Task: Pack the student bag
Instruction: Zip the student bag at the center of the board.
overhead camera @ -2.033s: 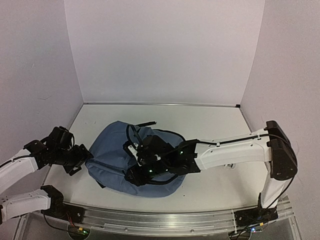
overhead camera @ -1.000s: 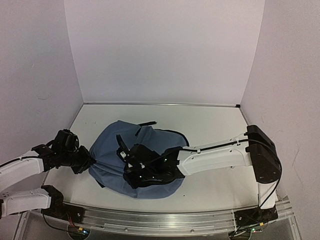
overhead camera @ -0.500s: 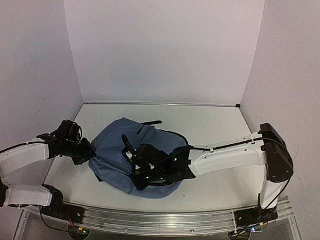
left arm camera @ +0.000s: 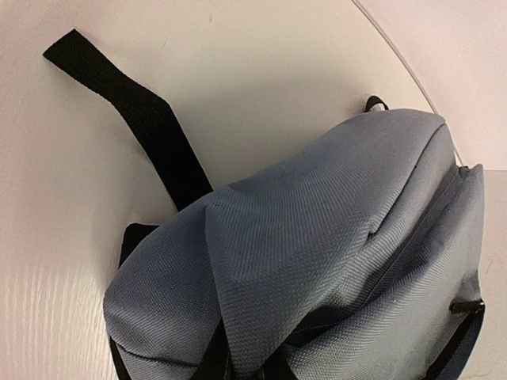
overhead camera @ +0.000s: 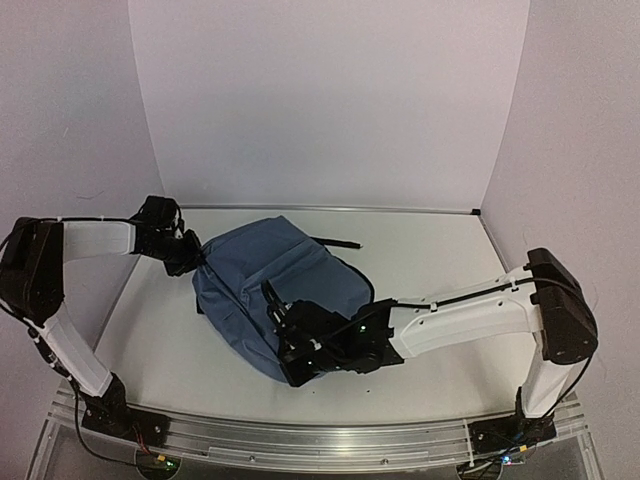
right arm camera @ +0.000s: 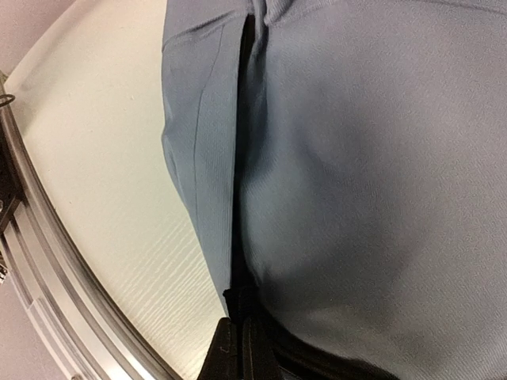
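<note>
Bag [overhead camera: 270, 285] lies on its side on the white table [overhead camera: 430, 250], left of centre, and takes up most of the middle ground. Slate-blue fabric, slack and creased.

Left gripper [overhead camera: 193, 258] is at the bag's far-left corner and touches it. The arm reaches in from the left wall side. Jaws pinched tight on a fold of the bag's cloth. In the left wrist view the fabric gathers into a ridge that runs down to the fingers at the bottom edge.

Right gripper [overhead camera: 295, 360] is at the bag's near edge, low over the table, with the white forearm stretched across from the right. Jaws closed to nothing on the bag. The fingers [right arm camera: 238, 352] meet on the near end of the dark zip [right arm camera: 242, 158], which runs away from them up the fabric. Whether they hold the pull itself or only the seam, I cannot tell.

One black strap [left arm camera: 135, 119] trails flat on the table beyond the bag's far side — loose, free of both grippers.

A metal rail [right arm camera: 47, 301] borders the near table edge, just beside the bag's near corner.
</note>
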Motion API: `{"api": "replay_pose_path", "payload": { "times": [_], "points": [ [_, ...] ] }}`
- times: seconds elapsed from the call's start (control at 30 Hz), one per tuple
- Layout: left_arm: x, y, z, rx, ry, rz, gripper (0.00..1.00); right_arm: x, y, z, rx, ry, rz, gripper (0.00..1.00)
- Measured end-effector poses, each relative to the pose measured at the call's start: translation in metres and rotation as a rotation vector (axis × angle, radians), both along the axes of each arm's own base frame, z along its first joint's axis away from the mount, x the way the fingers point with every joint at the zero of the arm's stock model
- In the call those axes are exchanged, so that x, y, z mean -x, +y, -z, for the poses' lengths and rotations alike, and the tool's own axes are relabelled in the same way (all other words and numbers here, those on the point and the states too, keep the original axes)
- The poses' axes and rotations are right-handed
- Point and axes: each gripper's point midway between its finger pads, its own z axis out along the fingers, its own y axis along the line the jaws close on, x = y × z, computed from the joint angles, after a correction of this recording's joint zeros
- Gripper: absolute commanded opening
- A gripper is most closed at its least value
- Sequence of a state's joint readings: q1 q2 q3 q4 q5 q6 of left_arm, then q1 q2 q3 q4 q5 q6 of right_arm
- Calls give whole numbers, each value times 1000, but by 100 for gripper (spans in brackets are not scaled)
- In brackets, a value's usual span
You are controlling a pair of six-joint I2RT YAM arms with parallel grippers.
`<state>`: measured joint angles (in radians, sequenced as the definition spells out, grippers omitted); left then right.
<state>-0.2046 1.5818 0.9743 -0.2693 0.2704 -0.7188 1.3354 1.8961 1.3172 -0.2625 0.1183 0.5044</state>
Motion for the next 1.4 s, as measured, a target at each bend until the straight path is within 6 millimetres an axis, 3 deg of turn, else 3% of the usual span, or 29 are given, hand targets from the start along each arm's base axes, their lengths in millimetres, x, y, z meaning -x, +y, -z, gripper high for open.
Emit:
{"api": "replay_pose_path", "payload": {
  "times": [0.07, 0.2, 0.3, 0.4, 0.53, 0.63, 0.77, 0.87, 1.0, 1.07, 1.27, 1.33, 1.4],
  "points": [
    [-18, -2, -1, -8, -20, 22, 3, -1, -2, 2, 0, 5, 21, 0],
    [-47, -8, -11, -14, -85, 73, 58, -6, -2, -1, -19, -3, 68, 0],
    [-57, -5, -29, -12, -151, 67, 83, -9, -1, -3, -36, 0, 96, 0],
    [-43, 1, -45, -26, -192, 40, 94, -10, 3, -7, -66, 5, 114, 0],
    [6, -10, -56, -28, -206, 38, 97, -11, 12, -15, -118, 13, 126, 0],
    [49, -37, -48, 3, -178, 82, 96, -13, 22, -21, -153, 13, 124, 0],
    [106, -67, -13, 56, -63, 131, 96, -14, 26, -21, -164, 12, 122, 0],
    [137, -79, 8, 77, 15, 137, 96, -14, 27, -21, -168, 11, 123, 0],
    [166, -99, 20, 103, 78, 159, 95, -14, 28, -23, -177, 10, 122, 0],
    [173, -108, 21, 123, 88, 169, 83, -14, 29, -23, -180, 9, 123, 0],
    [169, -116, 29, 146, 105, 135, 20, -15, 29, -24, -185, 4, 127, 0],
    [167, -115, 31, 148, 104, 117, 4, -17, 28, -24, -184, -1, 134, 0],
    [165, -114, 30, 149, 94, 102, 0, -18, 25, -23, -181, -7, 147, 0]
  ]
}}
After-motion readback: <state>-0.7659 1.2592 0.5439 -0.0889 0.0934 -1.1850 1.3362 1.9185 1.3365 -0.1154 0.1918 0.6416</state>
